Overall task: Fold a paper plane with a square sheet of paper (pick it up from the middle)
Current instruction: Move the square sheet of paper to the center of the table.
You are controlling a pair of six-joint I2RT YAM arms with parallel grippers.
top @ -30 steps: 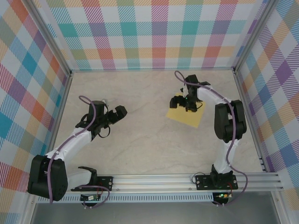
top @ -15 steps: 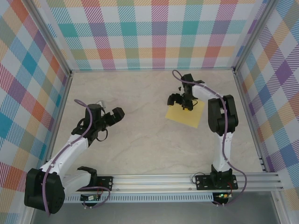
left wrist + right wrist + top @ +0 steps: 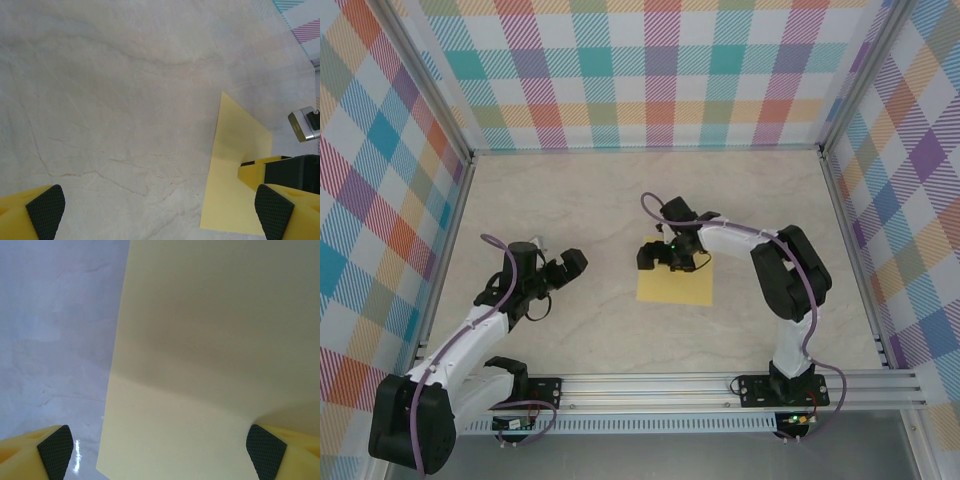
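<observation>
Paper (image 3: 678, 287): flat, mid-worktop (image 3: 620, 200).
Right gripper (image 3: 663, 257): released, straddling the paper's eleven o'clock edge.
Left gripper (image 3: 560, 270): released, at nine o'clock, well apart.
Advice: shift toward the paper's middle before pinching; press lightly.

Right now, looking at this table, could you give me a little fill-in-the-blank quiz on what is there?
1. The square sheet of paper is ____ in colour.
2. The right pincer is at the sheet's far edge with its jaws ____.
3. The left pincer, off to the side of the sheet, holds ____.

Missing words: yellow; open; nothing.
</observation>
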